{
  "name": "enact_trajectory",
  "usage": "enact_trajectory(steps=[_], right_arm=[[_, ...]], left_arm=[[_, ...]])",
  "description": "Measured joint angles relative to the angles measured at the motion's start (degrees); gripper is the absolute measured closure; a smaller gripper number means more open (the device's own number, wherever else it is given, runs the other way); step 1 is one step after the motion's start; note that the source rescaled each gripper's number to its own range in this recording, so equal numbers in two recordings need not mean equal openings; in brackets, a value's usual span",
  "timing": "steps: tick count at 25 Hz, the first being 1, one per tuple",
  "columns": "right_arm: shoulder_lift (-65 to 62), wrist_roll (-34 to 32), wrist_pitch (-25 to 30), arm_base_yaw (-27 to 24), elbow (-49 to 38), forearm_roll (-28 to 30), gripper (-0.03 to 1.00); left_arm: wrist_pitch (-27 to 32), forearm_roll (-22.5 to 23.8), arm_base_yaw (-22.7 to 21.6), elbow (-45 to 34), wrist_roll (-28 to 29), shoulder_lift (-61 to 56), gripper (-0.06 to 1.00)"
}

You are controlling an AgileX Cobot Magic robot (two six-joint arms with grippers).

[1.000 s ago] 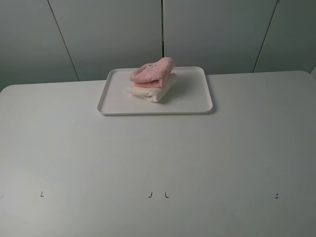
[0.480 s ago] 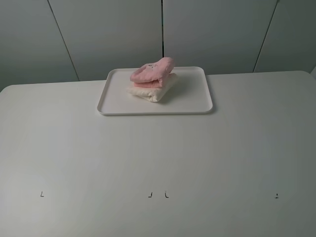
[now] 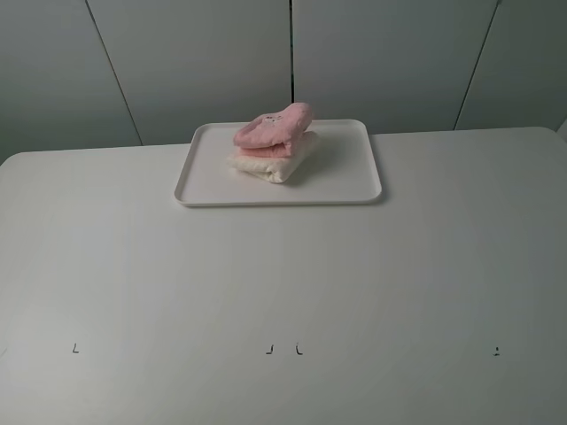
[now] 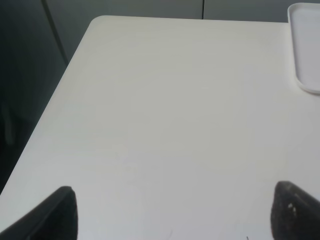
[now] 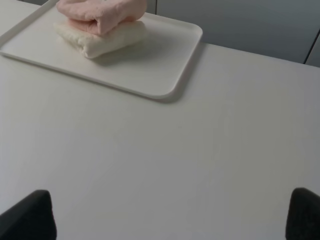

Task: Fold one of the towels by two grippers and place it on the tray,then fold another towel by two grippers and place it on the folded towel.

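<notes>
A folded pink towel (image 3: 273,127) lies on top of a folded cream towel (image 3: 275,160) on the white tray (image 3: 337,181) at the back middle of the table. The stack also shows in the right wrist view: pink towel (image 5: 100,10), cream towel (image 5: 102,39), tray (image 5: 150,70). No gripper shows in the exterior high view. My left gripper (image 4: 172,212) is open and empty over bare table near the left edge, with the tray's corner (image 4: 305,45) at the side. My right gripper (image 5: 172,215) is open and empty, well back from the tray.
The white table (image 3: 283,283) has small black marks (image 3: 283,349) near its front edge. Grey wall panels (image 3: 195,62) stand behind the table. The table's left edge and rounded corner (image 4: 92,25) show in the left wrist view.
</notes>
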State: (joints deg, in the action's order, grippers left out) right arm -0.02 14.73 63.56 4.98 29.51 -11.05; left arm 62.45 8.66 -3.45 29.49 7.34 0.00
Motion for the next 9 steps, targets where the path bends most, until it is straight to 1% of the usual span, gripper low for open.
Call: enact_trajectory(steps=[9], right_arm=[[0.0, 0.0, 0.0, 0.0, 0.0, 0.0, -0.03]], left_arm=[[0.0, 0.0, 0.0, 0.0, 0.0, 0.0, -0.04]])
